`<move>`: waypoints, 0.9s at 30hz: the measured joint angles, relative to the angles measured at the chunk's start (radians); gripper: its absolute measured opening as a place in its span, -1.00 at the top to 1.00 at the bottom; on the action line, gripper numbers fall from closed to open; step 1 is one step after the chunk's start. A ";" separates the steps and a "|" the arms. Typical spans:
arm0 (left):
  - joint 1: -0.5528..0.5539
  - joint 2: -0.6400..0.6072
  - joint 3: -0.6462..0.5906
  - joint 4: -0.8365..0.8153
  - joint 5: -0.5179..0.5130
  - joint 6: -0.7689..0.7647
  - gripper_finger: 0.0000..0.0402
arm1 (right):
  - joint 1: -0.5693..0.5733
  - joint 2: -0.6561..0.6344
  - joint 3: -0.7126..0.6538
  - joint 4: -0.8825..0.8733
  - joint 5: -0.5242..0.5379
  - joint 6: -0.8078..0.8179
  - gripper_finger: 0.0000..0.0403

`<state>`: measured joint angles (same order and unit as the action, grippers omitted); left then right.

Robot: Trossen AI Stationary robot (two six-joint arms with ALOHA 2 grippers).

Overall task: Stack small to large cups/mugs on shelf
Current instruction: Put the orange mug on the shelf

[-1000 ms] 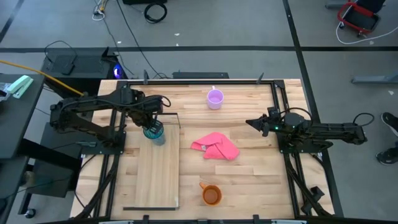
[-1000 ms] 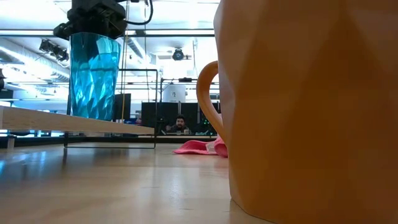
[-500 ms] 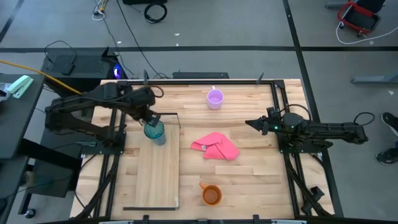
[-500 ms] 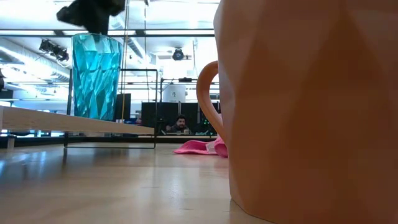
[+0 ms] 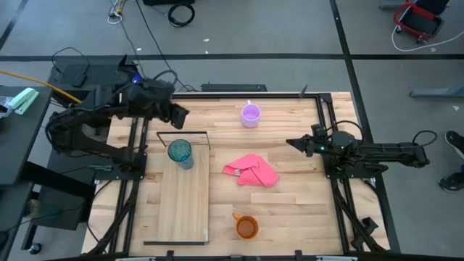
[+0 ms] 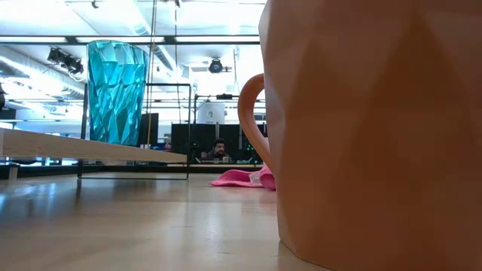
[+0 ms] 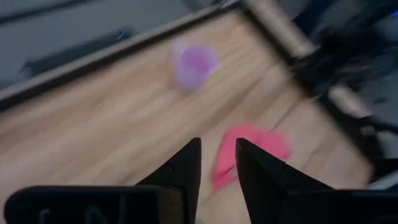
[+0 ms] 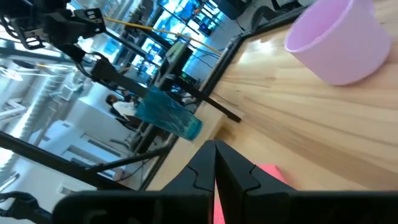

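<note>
Translucent teal tumbler standing at long light-wood shelf's wire-framed end. I am hovering left gripper empty, fingers parted; right gripper closed, empty. Orange handled mug, lilac handled mug waiting on worktop.

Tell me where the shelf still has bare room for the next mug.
The shelf is bare from the teal tumbler to its near end. The tumbler stands alone at the wire-frame end. The orange mug and pink cloth sit on the table right of the shelf, the lilac mug near the far edge.
</note>
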<state>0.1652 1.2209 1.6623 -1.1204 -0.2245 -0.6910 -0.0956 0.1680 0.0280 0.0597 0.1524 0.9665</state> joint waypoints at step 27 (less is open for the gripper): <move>-0.527 0.294 0.000 0.485 0.190 -0.058 0.51 | 0.000 0.000 0.000 0.024 -0.143 0.086 0.92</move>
<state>-0.3622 1.5146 1.6619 -0.6357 -0.0341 -0.7486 -0.0952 0.1680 0.0284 0.0834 0.0096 1.0525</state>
